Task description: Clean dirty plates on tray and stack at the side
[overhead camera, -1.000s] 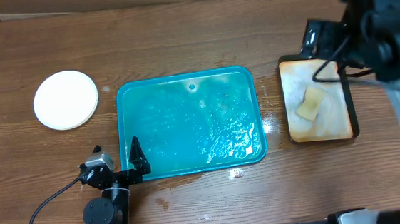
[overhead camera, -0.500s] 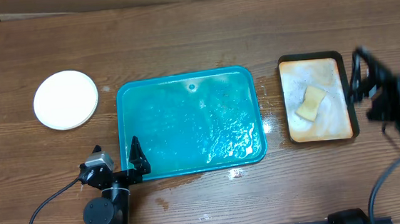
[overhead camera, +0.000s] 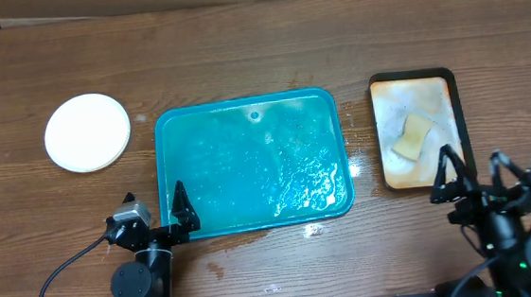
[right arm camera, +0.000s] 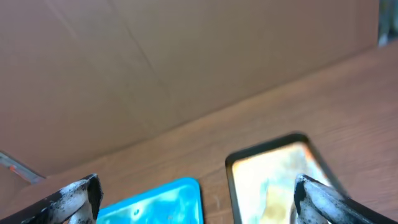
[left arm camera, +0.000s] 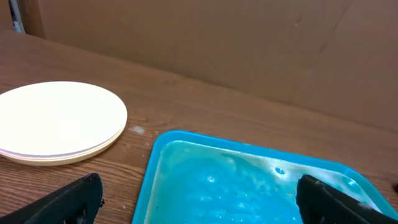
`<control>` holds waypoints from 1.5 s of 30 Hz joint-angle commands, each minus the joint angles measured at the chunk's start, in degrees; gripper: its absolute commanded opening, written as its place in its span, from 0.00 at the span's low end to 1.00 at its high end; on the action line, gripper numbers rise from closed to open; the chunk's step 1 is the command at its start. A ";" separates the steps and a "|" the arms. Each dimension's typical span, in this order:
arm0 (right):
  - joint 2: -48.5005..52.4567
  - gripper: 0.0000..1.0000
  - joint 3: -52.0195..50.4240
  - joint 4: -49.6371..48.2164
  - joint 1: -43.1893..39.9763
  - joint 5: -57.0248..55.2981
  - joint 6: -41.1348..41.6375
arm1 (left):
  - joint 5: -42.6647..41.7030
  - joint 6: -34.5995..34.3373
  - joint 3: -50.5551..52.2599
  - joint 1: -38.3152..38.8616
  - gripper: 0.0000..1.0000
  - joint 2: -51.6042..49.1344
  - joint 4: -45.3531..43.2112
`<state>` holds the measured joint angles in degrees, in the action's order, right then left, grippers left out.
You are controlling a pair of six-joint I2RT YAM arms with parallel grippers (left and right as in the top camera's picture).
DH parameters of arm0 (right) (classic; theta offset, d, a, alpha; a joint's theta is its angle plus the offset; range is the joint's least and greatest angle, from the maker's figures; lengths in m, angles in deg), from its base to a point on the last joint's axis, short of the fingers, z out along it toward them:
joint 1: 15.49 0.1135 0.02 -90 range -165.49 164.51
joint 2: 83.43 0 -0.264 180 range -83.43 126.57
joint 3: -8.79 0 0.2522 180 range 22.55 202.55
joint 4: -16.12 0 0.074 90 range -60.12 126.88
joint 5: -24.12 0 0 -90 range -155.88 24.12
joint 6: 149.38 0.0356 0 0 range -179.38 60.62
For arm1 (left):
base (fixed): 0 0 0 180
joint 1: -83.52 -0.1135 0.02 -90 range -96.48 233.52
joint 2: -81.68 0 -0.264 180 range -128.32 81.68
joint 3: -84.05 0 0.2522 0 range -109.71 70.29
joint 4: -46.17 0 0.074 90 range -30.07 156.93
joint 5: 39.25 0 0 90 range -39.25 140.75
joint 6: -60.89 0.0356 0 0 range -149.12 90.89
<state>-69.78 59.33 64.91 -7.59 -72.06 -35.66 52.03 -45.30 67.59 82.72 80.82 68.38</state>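
The teal-blue tray [overhead camera: 252, 164] lies mid-table, wet and glossy, with no plates on it; it also shows in the left wrist view [left arm camera: 249, 183] and the right wrist view [right arm camera: 165, 202]. The plates [overhead camera: 87, 132] sit stacked at the far left, white on top; the stack shows in the left wrist view [left arm camera: 56, 121]. My left gripper [overhead camera: 154, 209] is open and empty at the tray's front left corner. My right gripper [overhead camera: 472, 178] is open and empty at the front right, just below the narrow tray.
A black-rimmed, rust-stained narrow tray [overhead camera: 418, 129] at the right holds a yellow sponge [overhead camera: 413, 138] and foam. Water drops lie on the wood near the teal tray's front right. A cardboard wall stands behind the table.
My right arm has swung from above the narrow tray's far right down to the table's front right edge. The left arm, tray and plates have not moved.
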 commanded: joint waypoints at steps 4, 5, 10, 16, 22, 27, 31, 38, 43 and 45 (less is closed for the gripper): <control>-5.53 1.00 -10.86 -4.55 -0.20 0.90 3.74 | 0.20 -0.13 0.63 -0.31 1.00 0.66 -0.33; -6.29 1.00 -12.72 -5.55 -0.20 0.87 3.72 | 0.22 -0.13 0.63 -0.31 1.00 0.66 -0.33; -9.55 1.00 -20.90 -10.47 -0.20 0.87 3.52 | 0.22 -0.13 0.63 -0.31 1.00 0.66 -0.33; -13.49 1.00 -28.85 -15.78 -0.39 0.85 2.36 | 0.20 -0.13 0.63 -0.31 1.00 0.66 -0.33; -13.49 1.00 -29.31 -17.42 -0.98 1.11 -6.45 | 0.20 -0.13 0.63 -0.31 1.00 0.66 -0.33; -13.49 1.00 -29.88 -17.22 -0.96 1.03 -10.75 | 0.20 -0.13 0.63 -0.31 1.00 0.66 -0.33; -13.49 1.00 -31.47 -17.84 -0.96 1.33 -10.73 | 0.22 -0.13 0.63 -0.31 1.00 0.66 -0.33; -13.49 1.00 -31.47 -17.88 -0.96 1.31 -19.69 | 0.22 -0.13 0.63 -0.31 1.00 0.66 -0.33; -13.49 1.00 -31.47 -17.86 -0.96 1.20 -23.32 | 0.22 -0.13 0.63 -0.31 1.00 0.66 -0.33; -13.49 1.00 -31.47 -17.86 -0.96 1.29 -25.70 | 0.20 -0.13 0.63 -0.31 1.00 0.66 -0.33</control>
<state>-82.59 28.20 47.49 -8.33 -70.79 -56.75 52.03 -45.30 67.70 82.72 80.82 68.40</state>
